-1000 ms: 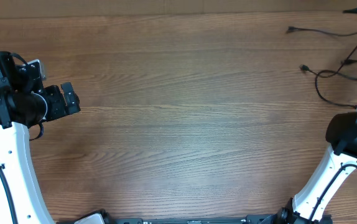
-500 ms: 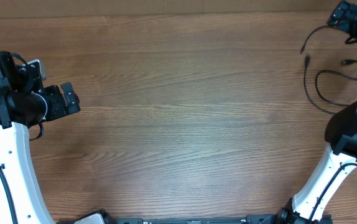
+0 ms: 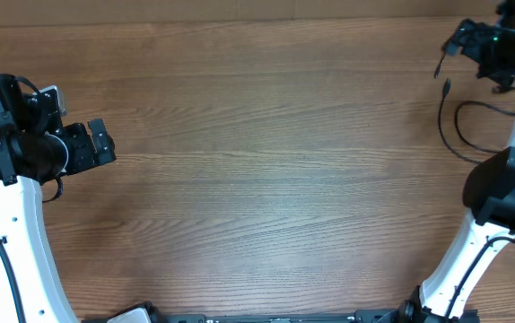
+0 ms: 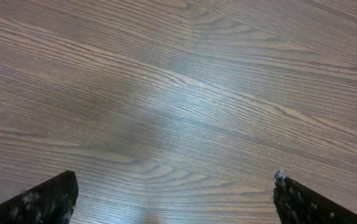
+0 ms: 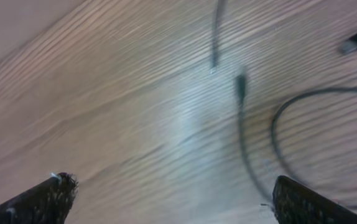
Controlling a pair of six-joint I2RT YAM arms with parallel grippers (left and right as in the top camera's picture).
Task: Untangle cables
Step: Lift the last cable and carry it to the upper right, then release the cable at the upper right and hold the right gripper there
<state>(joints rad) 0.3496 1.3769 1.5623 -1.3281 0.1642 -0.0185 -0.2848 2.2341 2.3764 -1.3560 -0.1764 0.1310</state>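
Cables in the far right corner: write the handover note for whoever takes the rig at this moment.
Left gripper: open, empty, over the table near its left edge.
Right gripper: open, nothing between the fingers, above the cables in the far right corner.
Cables: thin black cords lying on the wood, one curved in a loop, plug ends close together; part is hidden by the right arm.
Done: no cord clearly set apart.
Left: probably grasp one cord and draw it away from the rest.

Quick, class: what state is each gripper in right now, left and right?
Left gripper: open, holding nothing.
Right gripper: open, nothing between its fingers; the cables lie on the table beyond it.
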